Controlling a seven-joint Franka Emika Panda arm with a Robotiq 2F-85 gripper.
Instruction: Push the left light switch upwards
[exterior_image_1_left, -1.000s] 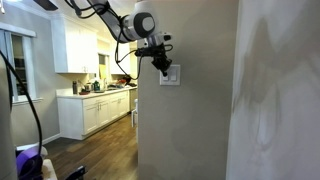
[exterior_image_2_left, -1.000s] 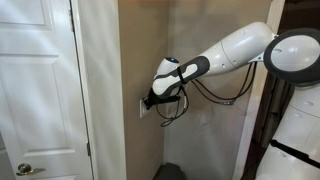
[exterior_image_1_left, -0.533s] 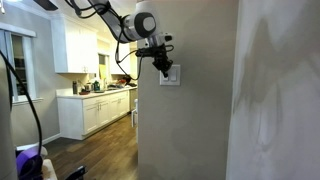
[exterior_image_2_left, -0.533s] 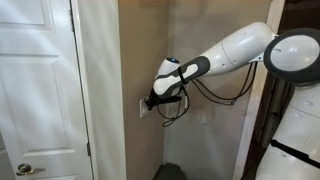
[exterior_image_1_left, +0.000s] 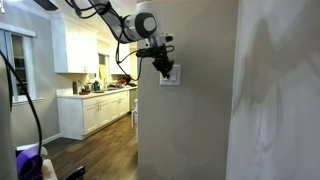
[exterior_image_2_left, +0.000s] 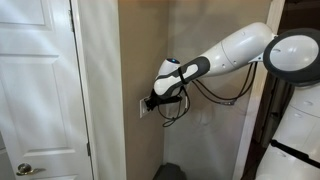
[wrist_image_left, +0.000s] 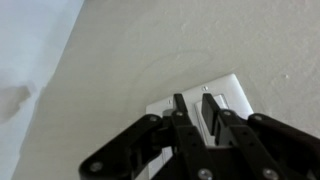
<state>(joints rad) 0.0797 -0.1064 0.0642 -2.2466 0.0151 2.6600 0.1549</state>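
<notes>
A small white two-switch wall plate sits on a beige wall; it also shows in an exterior view and in the wrist view. My gripper is pressed up to the plate, its black fingers close together and holding nothing. In the wrist view the fingertips lie over the middle of the plate. A strip of the left light switch shows between them; most of both rockers is hidden behind the fingers. I cannot tell which way either rocker is tipped.
A white door with a knob stands beside the wall corner. A kitchen with white cabinets and a wood floor lies behind the wall. My arm's white links reach in from the side, with a cable hanging below.
</notes>
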